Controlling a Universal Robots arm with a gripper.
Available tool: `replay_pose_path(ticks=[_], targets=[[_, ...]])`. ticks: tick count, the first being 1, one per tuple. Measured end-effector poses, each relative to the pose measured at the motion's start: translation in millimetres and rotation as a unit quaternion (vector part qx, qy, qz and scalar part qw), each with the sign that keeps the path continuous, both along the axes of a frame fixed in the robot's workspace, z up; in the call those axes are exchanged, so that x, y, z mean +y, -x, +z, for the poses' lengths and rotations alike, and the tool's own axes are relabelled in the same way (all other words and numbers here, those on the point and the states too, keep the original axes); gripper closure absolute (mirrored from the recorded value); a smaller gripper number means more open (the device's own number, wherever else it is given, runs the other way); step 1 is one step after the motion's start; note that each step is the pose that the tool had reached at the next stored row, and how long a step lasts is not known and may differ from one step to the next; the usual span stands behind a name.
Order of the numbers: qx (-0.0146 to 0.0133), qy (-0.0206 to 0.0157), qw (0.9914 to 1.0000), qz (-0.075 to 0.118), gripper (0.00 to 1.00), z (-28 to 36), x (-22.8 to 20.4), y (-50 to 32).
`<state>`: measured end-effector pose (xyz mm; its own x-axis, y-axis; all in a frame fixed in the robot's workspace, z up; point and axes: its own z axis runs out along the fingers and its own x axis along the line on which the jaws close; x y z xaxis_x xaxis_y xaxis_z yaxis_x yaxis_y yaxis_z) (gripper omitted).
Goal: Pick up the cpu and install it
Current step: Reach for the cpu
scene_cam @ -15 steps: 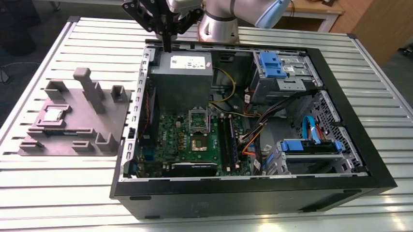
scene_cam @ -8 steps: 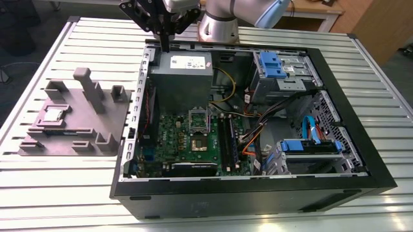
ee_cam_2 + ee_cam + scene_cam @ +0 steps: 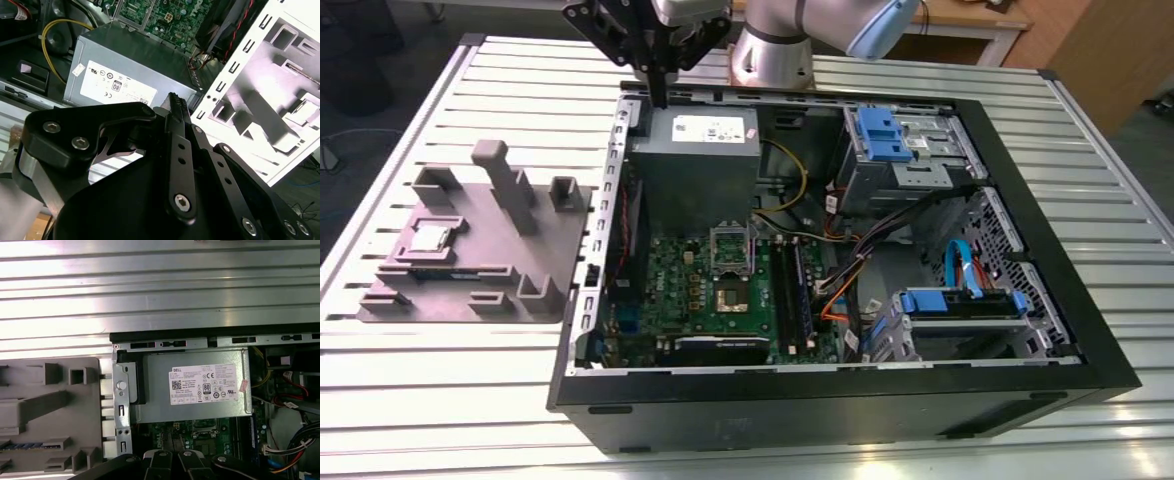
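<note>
The cpu (image 3: 427,238) lies flat in a grey holder (image 3: 560,250) beside the computer case (image 3: 854,395), exposed for picking, while the closed, empty pincer (image 3: 659,98) hangs above that case.

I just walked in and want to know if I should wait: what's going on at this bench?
A robot arm's gripper hangs shut and empty above the edge of an open computer case, next to the grey power supply. The cpu lies on the grey fixture beside the case, at the exterior view's left, well away from the gripper. The socket on the green motherboard looks empty, so nothing is installed yet.
</note>
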<state>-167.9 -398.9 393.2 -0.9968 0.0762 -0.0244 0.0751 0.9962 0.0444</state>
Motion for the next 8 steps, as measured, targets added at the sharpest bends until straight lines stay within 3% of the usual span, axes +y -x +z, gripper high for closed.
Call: replay_pose_path(ticks=[8], targets=[[0.0000,0.0000,1.00000,0.000,0.90,0.0,0.0,1.5]])
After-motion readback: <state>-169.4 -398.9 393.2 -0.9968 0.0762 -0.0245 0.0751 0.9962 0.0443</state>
